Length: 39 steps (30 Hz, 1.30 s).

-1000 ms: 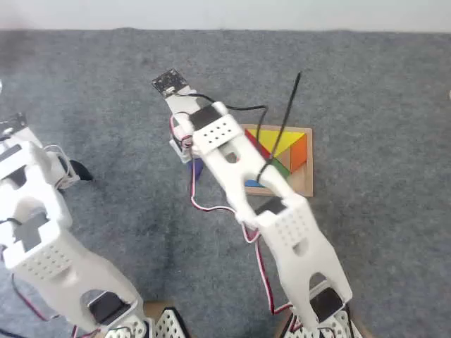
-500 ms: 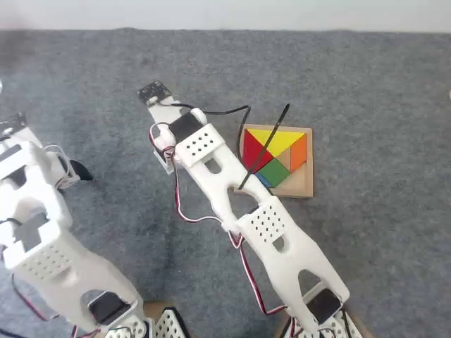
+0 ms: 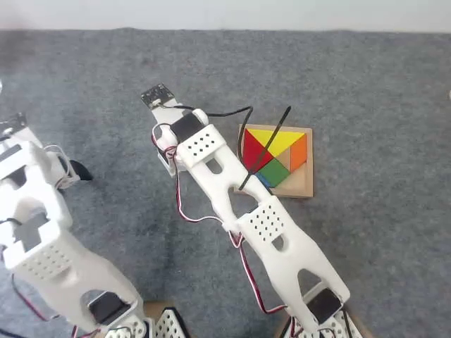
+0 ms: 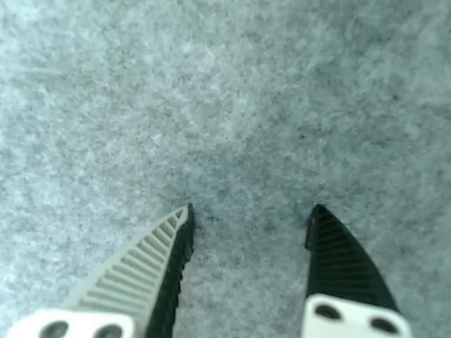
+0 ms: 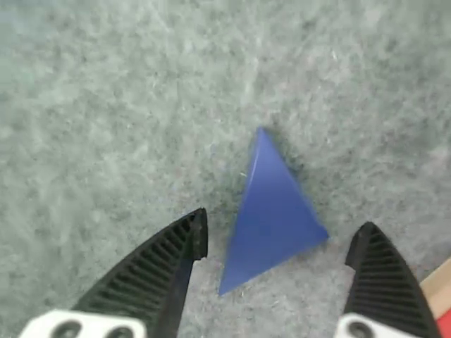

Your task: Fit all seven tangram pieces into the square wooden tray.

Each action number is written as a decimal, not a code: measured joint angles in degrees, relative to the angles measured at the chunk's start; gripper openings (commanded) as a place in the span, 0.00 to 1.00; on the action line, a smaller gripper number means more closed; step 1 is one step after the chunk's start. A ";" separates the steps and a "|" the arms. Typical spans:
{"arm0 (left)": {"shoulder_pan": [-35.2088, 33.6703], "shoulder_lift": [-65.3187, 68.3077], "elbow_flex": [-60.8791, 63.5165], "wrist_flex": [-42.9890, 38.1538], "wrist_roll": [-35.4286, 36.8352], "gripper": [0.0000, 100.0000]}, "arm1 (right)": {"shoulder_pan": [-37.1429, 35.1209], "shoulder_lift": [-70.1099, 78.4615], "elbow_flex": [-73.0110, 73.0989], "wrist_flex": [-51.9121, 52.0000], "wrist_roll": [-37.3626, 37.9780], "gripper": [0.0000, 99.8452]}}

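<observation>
Right gripper (image 5: 282, 224): my fingers are spread wide, one on each side of a blue triangle (image 5: 271, 211), and neither touches it. Nothing is held.

Blue triangle: a flat, solid blue piece with crisp edges. It lies face-up on the grey carpet (image 5: 106, 84). Its sharpest corner points away from my wrist and its broad end sits between my two fingertips. One corner comes close to the finger on one side, and a clear strip of carpet separates the piece from the other finger. I cannot tell how far above the carpet my fingertips are.

Location: the triangle is outside the tray (image 3: 304, 184), on the carpet just beside it. In the right wrist view a wooden corner of the tray, with a bit of red inside it, shows at the edge past one finger.

Tray contents, high view: a yellow triangle (image 3: 276, 141) lies along the far edge. A red triangle (image 3: 252, 151) is on the side nearest my right arm (image 3: 232, 183). An orange piece (image 3: 299, 151) is on the opposite side and a green piece (image 3: 276, 171) is in the middle. Bare wood shows along the near edge. A black cable (image 3: 271, 144) crosses above the tray.

Left gripper (image 4: 253, 210): my fingers are apart with only carpet between them, and nothing is held. The left arm (image 3: 35, 225) sits at the left side of the table, well away from the tray.
</observation>
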 measured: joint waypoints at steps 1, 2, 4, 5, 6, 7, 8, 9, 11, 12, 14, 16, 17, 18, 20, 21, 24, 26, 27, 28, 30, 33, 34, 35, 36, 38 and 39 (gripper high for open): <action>0.00 0.00 0.00 0.00 0.00 0.25 | 0.09 0.35 0.00 0.00 0.00 0.18; 0.00 0.00 0.00 0.00 0.00 0.25 | 0.09 0.70 0.00 -0.26 0.00 0.16; 0.00 0.00 0.00 0.00 0.00 0.25 | 0.53 1.14 -0.09 -0.53 0.09 0.16; 0.00 0.00 0.00 0.00 0.00 0.25 | 0.70 1.14 -0.09 -0.53 0.09 0.16; 0.00 0.00 0.00 0.00 0.00 0.25 | 0.70 1.14 -0.18 -0.53 0.09 0.15; 0.00 0.00 0.00 0.00 0.00 0.25 | 0.70 1.14 -0.53 -0.53 0.09 0.15; 0.00 0.00 0.00 0.00 0.00 0.25 | 0.62 1.14 -0.97 -0.53 0.09 0.15; 0.00 0.00 0.00 0.00 0.00 0.25 | 0.62 1.14 -1.23 -0.53 0.09 0.15; 0.00 0.00 0.00 0.00 0.00 0.25 | 0.53 1.23 -1.49 -0.53 0.09 0.15; 0.00 0.00 0.00 0.00 0.00 0.25 | 0.53 1.23 -1.49 -0.53 0.09 0.15; 0.00 0.00 0.00 0.00 0.00 0.25 | 0.53 1.23 -1.49 -0.26 0.09 0.15; 0.00 0.00 0.00 0.00 0.00 0.25 | 0.53 1.23 -1.93 0.62 0.09 0.15; 0.00 0.00 0.00 0.00 0.00 0.25 | 0.53 1.23 -2.81 2.02 0.35 0.15; 0.00 0.00 0.00 0.00 0.00 0.25 | 0.53 1.23 -4.13 3.96 1.05 0.15; 0.00 0.00 0.00 0.00 0.00 0.25 | 0.44 0.97 -7.03 7.65 3.96 0.15; 0.00 0.00 0.00 0.00 0.00 0.25 | 0.53 0.35 -8.53 8.97 6.15 0.15; 0.00 0.00 0.00 0.00 0.00 0.25 | 2.37 -4.22 -8.62 9.14 15.03 0.15; 0.00 0.00 0.00 0.00 0.00 0.25 | 4.04 -9.23 -5.01 9.14 21.71 0.15; 0.00 0.00 0.00 0.00 0.00 0.25 | 5.01 -12.13 -1.85 9.14 24.97 0.15; 0.00 0.00 0.00 0.00 0.00 0.25 | 5.89 -15.30 1.85 9.23 27.52 0.15; 0.00 0.00 0.00 0.00 0.00 0.25 | 7.91 -21.98 10.73 9.23 32.18 0.15; 0.00 0.00 0.00 0.00 0.00 0.25 | 10.90 -34.99 26.37 9.23 39.91 0.15; 0.00 0.00 0.00 0.00 0.00 0.25 | 11.69 -39.74 31.91 9.23 42.37 0.15; 0.00 0.00 0.00 0.00 0.00 0.25 | 12.66 -44.75 37.45 9.23 44.04 0.15; 0.00 0.00 0.00 0.00 0.00 0.25 | 13.63 -49.93 43.25 9.23 44.31 0.15; 0.00 0.00 0.00 0.00 0.00 0.25 | 16.53 -58.90 53.89 8.97 41.58 0.14; 0.00 0.00 0.00 0.00 0.00 0.25 | 18.46 -62.51 58.99 8.26 38.33 0.13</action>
